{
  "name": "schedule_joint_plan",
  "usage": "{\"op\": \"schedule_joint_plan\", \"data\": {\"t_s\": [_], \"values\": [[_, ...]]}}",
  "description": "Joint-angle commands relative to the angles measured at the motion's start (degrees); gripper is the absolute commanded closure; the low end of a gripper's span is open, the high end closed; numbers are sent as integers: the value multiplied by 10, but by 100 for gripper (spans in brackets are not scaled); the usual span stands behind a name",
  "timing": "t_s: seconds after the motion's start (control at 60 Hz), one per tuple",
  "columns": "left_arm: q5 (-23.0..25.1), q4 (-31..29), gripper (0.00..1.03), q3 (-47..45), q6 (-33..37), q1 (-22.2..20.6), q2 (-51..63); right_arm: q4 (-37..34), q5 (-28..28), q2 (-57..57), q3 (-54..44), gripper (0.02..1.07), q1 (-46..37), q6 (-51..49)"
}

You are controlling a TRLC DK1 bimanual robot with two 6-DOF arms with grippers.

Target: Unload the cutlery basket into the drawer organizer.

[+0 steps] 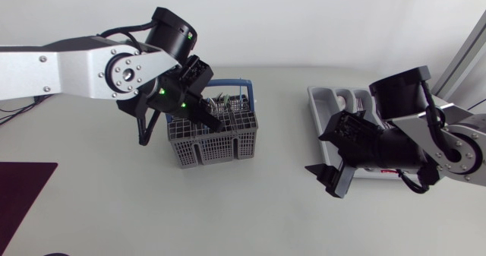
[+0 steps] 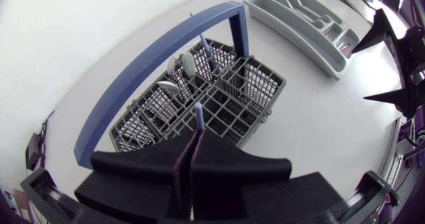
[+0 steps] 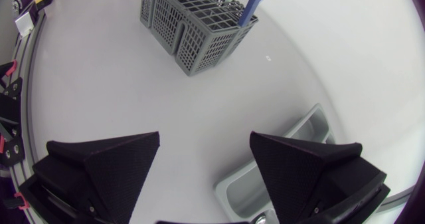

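Over the cutlery basket (image 1: pixel 220 146), left fingers (image 2: pixel 232 167) pinching a blue handle (image 2: pixel 198 117), right fingers (image 3: pixel 113 157) spread beside drawer organizer (image 1: pixel 323 100)

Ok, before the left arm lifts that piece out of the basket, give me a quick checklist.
1. Grip: left gripper shut on the blue-handled utensil: ok.
2. Stability: cutlery basket standing upright: ok.
3. Lift path past the basket's carry handle: cannot tell.
4. Free compartments in the drawer organizer: ok.
5. Approach to the organizer: not ok. The right arm lies over it in the head view, with the right gripper open.
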Motion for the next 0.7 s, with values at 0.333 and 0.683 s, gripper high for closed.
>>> {"op": "schedule_joint_plan", "data": {"t_s": [0.333,0.683], "values": [[-32,-24,92,5,-4,-36,-143,4,14,-28,8,9,60,50],[-31,-48,91,33,-12,-78,-235,-18,-23,-91,55,9,83,102]]}}
